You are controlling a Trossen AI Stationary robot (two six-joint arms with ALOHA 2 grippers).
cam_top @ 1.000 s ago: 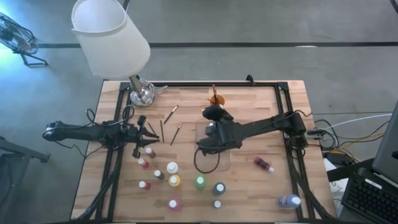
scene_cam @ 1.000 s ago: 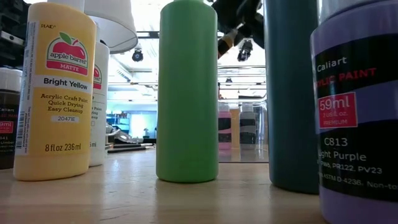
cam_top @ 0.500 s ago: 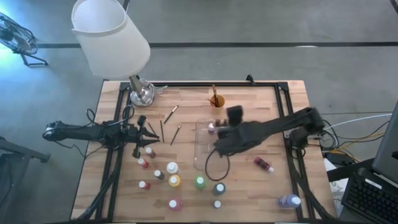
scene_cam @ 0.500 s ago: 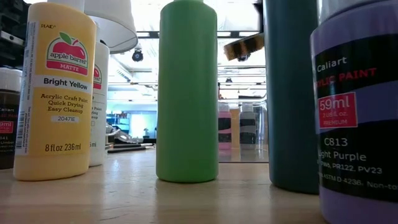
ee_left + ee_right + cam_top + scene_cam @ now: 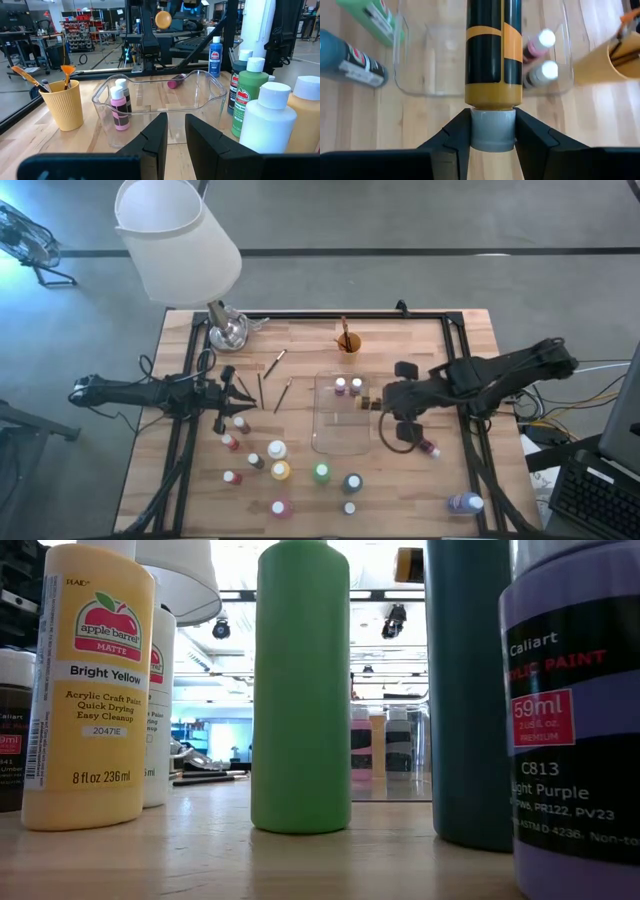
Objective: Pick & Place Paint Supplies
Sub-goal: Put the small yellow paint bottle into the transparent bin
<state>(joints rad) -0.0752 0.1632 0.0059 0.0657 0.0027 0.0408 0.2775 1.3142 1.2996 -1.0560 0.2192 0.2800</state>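
Right claw (image 5: 491, 131) pinches a black-and-ochre paint bottle (image 5: 493, 60) by its cap, long axis pointing toward the clear plastic tray (image 5: 410, 85) ahead.

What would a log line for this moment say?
right gripper: shut on ochre bottle, beside tray | left gripper: idle, left side | tray: two bottles

Ochre-and-black paint bottle (image 5: 492, 55) by its grey cap in right gripper (image 5: 491, 131).
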